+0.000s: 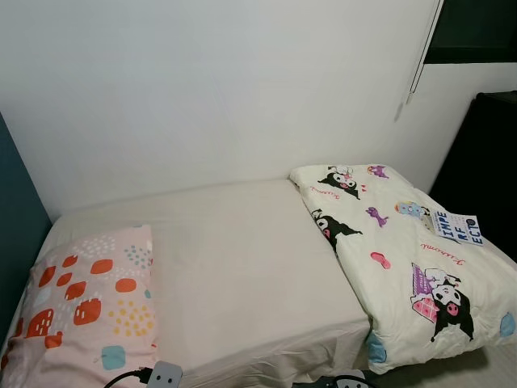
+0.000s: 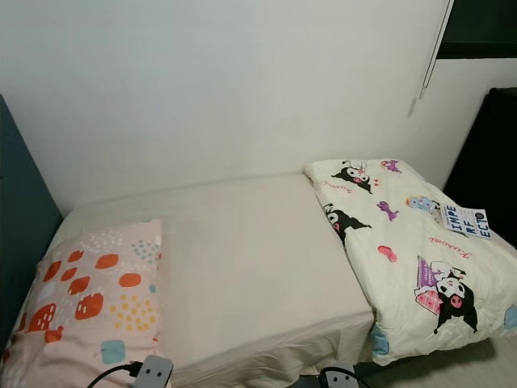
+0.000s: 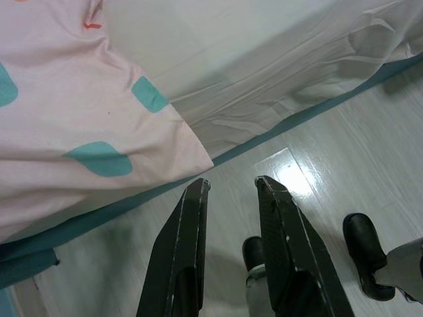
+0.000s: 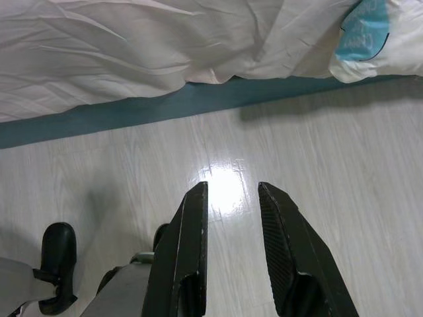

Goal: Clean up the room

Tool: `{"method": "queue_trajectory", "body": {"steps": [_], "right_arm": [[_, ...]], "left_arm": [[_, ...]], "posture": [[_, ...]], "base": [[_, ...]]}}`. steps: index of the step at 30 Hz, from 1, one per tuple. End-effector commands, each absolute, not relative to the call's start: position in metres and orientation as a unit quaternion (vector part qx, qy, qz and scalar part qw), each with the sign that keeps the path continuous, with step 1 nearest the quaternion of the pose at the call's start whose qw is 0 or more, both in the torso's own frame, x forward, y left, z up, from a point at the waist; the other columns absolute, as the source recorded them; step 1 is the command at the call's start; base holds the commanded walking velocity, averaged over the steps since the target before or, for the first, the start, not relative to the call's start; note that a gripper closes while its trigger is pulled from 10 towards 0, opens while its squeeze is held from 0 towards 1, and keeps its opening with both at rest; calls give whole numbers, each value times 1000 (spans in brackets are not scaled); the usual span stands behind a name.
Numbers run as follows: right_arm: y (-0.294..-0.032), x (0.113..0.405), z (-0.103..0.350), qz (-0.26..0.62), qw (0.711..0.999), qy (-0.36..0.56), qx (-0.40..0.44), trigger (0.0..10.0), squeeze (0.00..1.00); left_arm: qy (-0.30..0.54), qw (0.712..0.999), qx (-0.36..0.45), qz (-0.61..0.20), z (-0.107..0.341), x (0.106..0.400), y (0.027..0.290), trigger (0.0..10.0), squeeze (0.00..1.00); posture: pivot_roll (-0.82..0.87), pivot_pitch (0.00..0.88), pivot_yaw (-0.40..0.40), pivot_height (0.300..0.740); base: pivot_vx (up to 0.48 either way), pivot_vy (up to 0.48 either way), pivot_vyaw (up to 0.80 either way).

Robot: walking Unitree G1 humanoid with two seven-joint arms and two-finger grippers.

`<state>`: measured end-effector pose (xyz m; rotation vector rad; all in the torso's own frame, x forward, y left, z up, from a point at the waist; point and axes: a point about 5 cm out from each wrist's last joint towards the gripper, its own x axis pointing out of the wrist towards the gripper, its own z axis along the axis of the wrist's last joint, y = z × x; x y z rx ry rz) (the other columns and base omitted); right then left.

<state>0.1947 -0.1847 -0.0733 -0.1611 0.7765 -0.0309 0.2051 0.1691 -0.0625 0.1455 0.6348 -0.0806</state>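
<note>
Bed: pillow at left end, folded quilt at right.
Left gripper: fingers apart, empty, over floor beside pillow corner.
Right gripper: parted, empty, above floor below sheet edge.

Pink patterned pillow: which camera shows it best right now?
The left eye view: the pillow lies nearly whole at the bed's left end. The right eye view matches, slightly more cropped. The left wrist view catches its overhanging corner; the right wrist view shows sheet and floor.
</note>
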Motion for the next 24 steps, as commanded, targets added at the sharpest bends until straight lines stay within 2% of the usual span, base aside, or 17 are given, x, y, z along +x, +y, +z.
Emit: {"method": "queue_trajectory", "body": {"steps": [1,24], "right_arm": [[-187,197,-72,-16,923,377,-82,10000,0],[-184,199,-71,-11,923,376,-84,10000,0]], "left_arm": [[312,946,76,-45,-62,206,167,10000,0],[317,945,73,-25,-64,204,171,10000,0]], "posture": [[5,42,-32,740],[3,76,-33,740]], "base": [[0,0,0],[0,0,0]]}}
